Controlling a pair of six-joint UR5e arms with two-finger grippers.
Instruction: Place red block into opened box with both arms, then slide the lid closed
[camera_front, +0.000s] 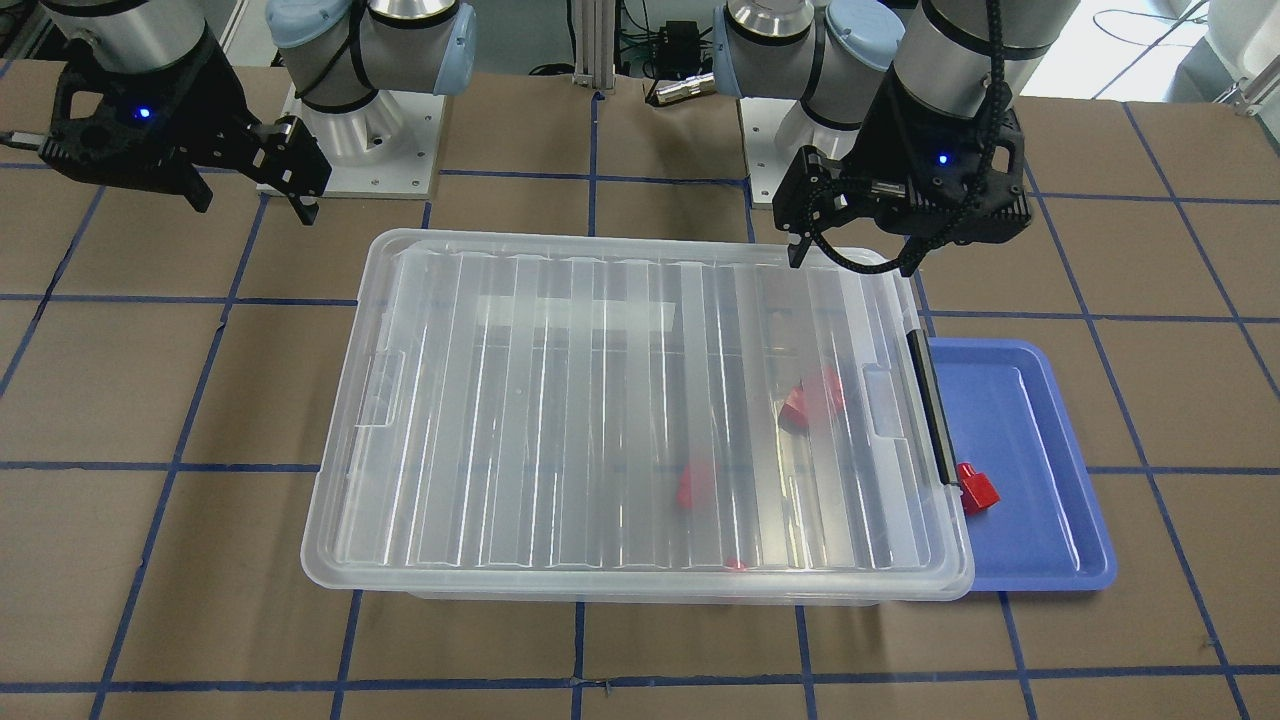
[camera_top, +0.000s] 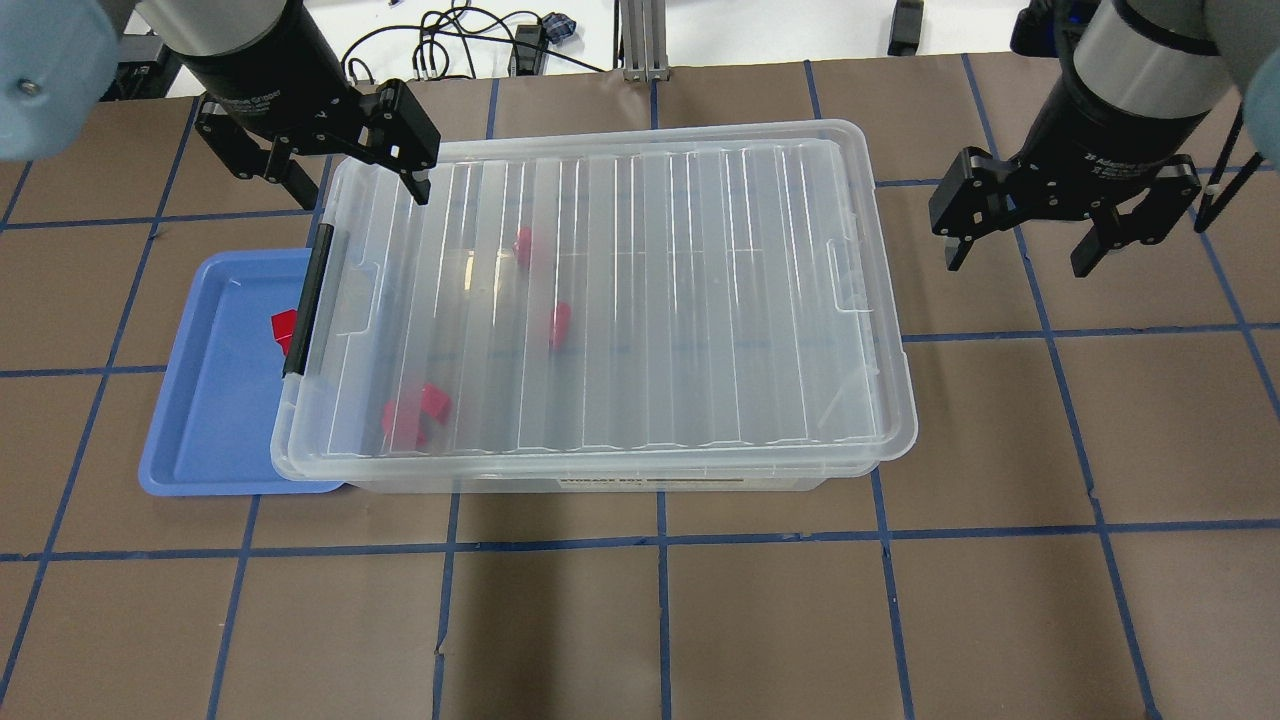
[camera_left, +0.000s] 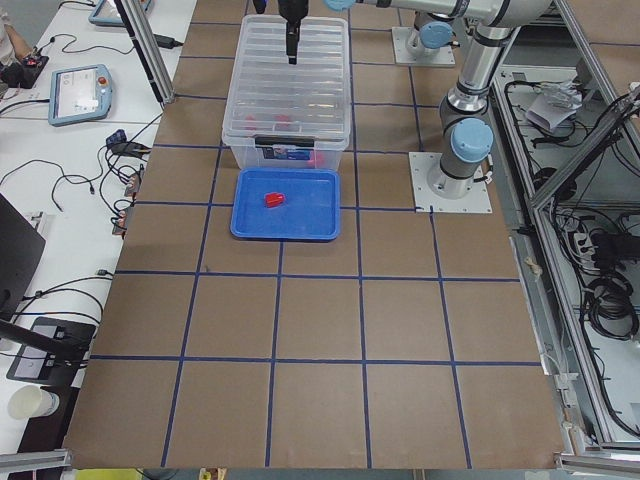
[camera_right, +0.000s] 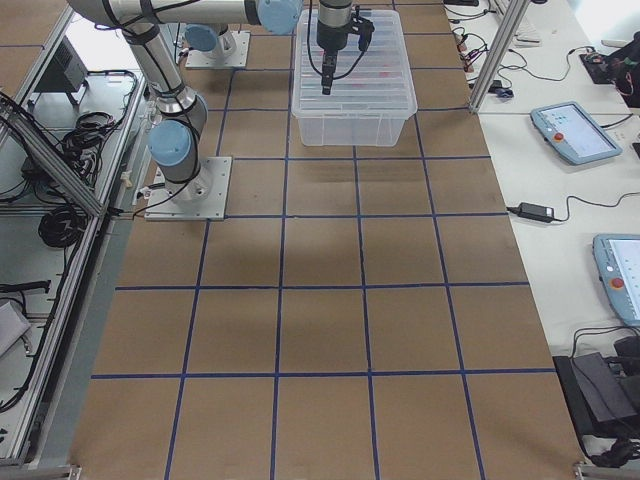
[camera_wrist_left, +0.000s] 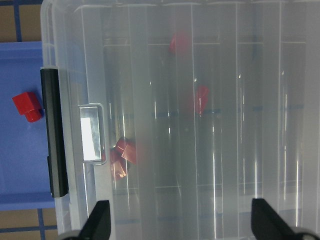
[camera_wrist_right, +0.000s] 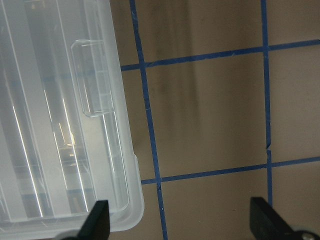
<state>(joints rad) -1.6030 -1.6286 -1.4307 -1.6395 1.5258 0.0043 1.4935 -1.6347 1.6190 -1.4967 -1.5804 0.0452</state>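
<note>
The clear box (camera_top: 890, 400) stands mid-table with its ribbed lid (camera_top: 650, 290) lying over the whole top, a black clip bar (camera_top: 305, 300) at its end by the blue tray. Four red blocks (camera_top: 415, 412) (camera_top: 558, 322) (camera_top: 522, 245) show blurred through the lid. One more red block (camera_top: 284, 328) (camera_wrist_left: 27, 106) lies on the tray, next to the clip bar. My left gripper (camera_top: 355, 185) (camera_wrist_left: 182, 222) hovers open and empty over the box's far corner on the tray side. My right gripper (camera_top: 1018, 262) (camera_wrist_right: 182, 222) hangs open and empty over bare table beyond the box's other end.
The blue tray (camera_top: 210, 400) lies partly under the overhanging lid edge. Brown table mats with blue tape lines (camera_top: 660, 540) stretch around the box. Both arm bases (camera_front: 350, 150) stand behind it, with cables and a post at the table's far edge.
</note>
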